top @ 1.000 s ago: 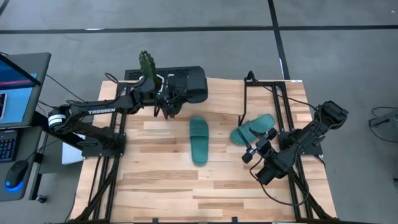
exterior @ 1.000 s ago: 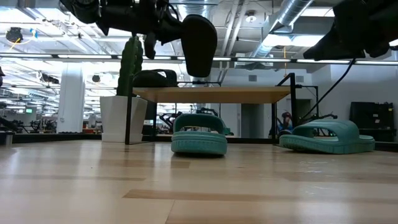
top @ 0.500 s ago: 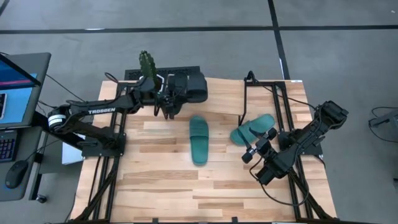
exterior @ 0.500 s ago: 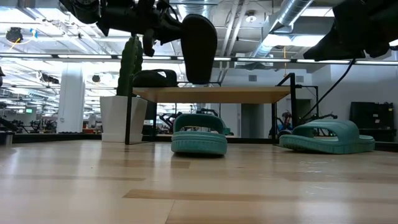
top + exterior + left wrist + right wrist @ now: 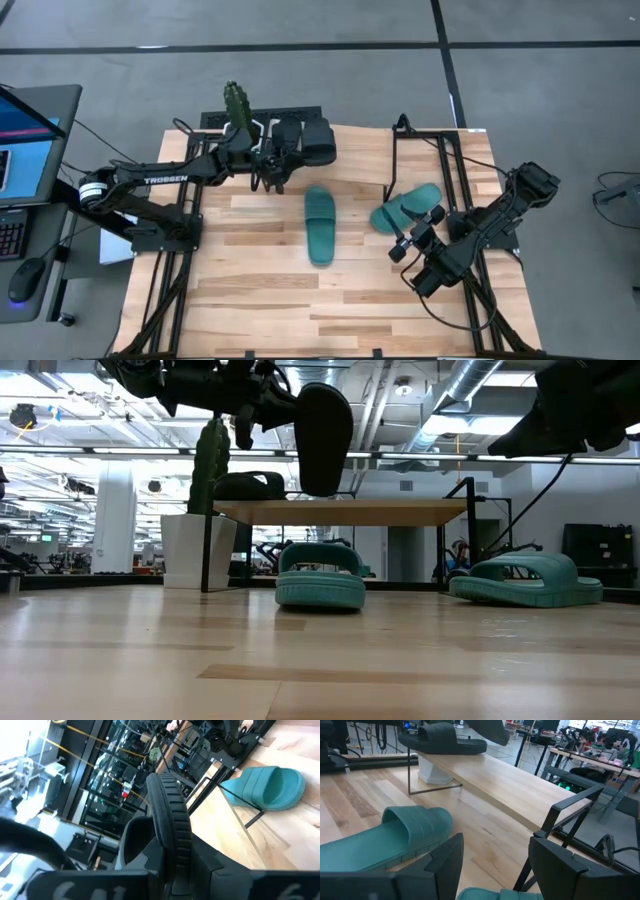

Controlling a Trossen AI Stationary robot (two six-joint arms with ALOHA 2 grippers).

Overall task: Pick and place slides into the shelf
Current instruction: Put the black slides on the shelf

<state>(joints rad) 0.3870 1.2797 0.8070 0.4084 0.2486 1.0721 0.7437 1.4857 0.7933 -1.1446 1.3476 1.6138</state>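
Note:
My left gripper (image 5: 278, 150) holds a black slide (image 5: 323, 438) in the air just over the shelf (image 5: 340, 512), a tilted light-wood board on a thin black frame at the table's far side. Another black slide (image 5: 445, 740) rests sole-down on the shelf's left part. A teal slide (image 5: 320, 225) lies flat on the table's middle. Another teal slide (image 5: 405, 208) lies to the right, just ahead of my right gripper (image 5: 495, 845), which is open with nothing between its fingers. My left gripper pinches the black slide between its two fingers at one end (image 5: 172, 855); the gripper's own body hides the exact spot. The fingers come level from the table's left. The slide stands on edge, its ribbed sole rim (image 5: 167, 805) toward the camera, lifted clear of the shelf.
A cactus in a white pot (image 5: 208, 465) stands behind the shelf's left end. Black frame bars (image 5: 450, 170) run along the table's right and left sides. A desk with a screen (image 5: 25, 140) stands left of the table. Bare wood lies toward the near edge.
My left gripper has rolled a little about its own line while staying over the shelf. The black slide has turned with it and still stands on edge, showing about as wide from above.

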